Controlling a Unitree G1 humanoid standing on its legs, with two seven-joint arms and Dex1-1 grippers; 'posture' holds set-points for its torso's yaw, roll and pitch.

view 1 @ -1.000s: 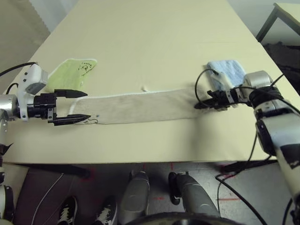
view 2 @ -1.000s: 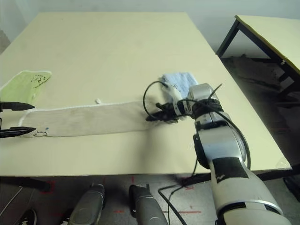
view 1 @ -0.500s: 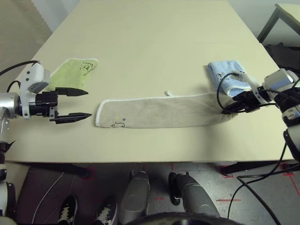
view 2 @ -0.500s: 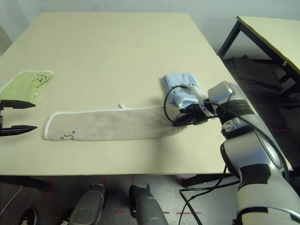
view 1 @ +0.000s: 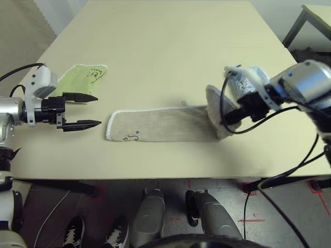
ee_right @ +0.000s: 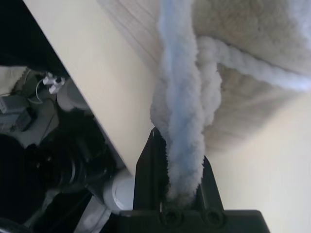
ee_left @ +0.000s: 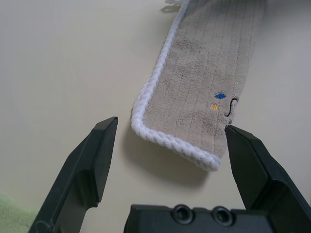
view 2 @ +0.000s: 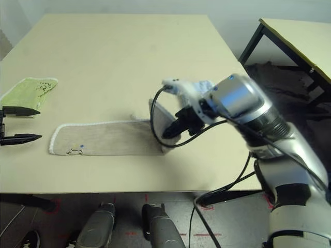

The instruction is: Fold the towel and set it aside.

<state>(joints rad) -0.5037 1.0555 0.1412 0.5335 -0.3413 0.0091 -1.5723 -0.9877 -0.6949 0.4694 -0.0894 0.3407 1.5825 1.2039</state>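
Beige towel [view 1: 165, 124] end raised, pinched in right hand [view 1: 230, 118], fingertips hidden.

So the right tool [view 1: 231, 118] lifted the towel [view 1: 163, 124]'s right end off the table and swung it back leftward, so that end stood up.

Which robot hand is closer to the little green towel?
Left. The left gripper hovers open right beside the green towel, while the right gripper is far across the table, pinching the beige towel.
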